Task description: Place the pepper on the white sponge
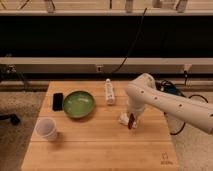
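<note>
My gripper is at the end of the white arm, low over the right-middle of the wooden table. It is shut on the small dark-red pepper, which hangs upright below it. The white sponge is a small whitish pad on the table, right beside the pepper on its left and partly hidden by the gripper. The pepper's tip is at the sponge's right edge; I cannot tell whether they touch.
A green bowl sits at the table's left-middle, with a black phone to its left. A white cup stands at the front left. A white bottle lies behind the sponge. Cables hang behind the table.
</note>
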`<state>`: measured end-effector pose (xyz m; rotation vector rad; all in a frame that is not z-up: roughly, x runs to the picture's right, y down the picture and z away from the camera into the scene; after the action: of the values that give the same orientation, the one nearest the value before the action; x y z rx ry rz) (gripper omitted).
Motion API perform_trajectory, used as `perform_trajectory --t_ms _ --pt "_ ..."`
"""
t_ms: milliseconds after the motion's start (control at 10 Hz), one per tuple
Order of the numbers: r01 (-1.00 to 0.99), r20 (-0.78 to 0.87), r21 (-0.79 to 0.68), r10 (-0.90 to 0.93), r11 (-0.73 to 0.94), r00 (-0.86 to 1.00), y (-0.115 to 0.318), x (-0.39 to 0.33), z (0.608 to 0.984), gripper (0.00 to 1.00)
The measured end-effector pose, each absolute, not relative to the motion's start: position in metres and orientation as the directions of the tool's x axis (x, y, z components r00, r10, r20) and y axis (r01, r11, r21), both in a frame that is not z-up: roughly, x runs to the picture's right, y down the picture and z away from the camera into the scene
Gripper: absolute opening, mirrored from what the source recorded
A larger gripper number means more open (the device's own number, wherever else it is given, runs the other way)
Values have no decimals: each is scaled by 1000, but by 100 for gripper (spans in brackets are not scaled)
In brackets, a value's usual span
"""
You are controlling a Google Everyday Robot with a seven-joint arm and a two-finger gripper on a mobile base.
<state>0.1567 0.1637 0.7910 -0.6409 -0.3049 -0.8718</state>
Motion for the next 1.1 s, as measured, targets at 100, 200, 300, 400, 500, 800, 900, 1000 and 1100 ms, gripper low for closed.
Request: perform_trajectory --t_ms 100,200,300,400,500,800,900,1000,1100 --pt "791 499 -394 -615 467 611 164 157 791 3" --pt "794 501 -394 -616 464 608 165 156 791 3" --pt "795 503 -394 -616 462 607 165 155 792 3" --pt "795 502 -395 -616 461 607 165 156 792 3" --pt "797 504 -395 -617 458 605 165 157 792 3" --pt "804 510 -393 -622 445 594 166 155 793 3" --pt "806 512 -393 -623 442 591 166 156 793 3" --pt "808 514 -394 -625 438 588 167 156 793 3" --pt "814 517 -392 -629 430 581 167 156 794 3"
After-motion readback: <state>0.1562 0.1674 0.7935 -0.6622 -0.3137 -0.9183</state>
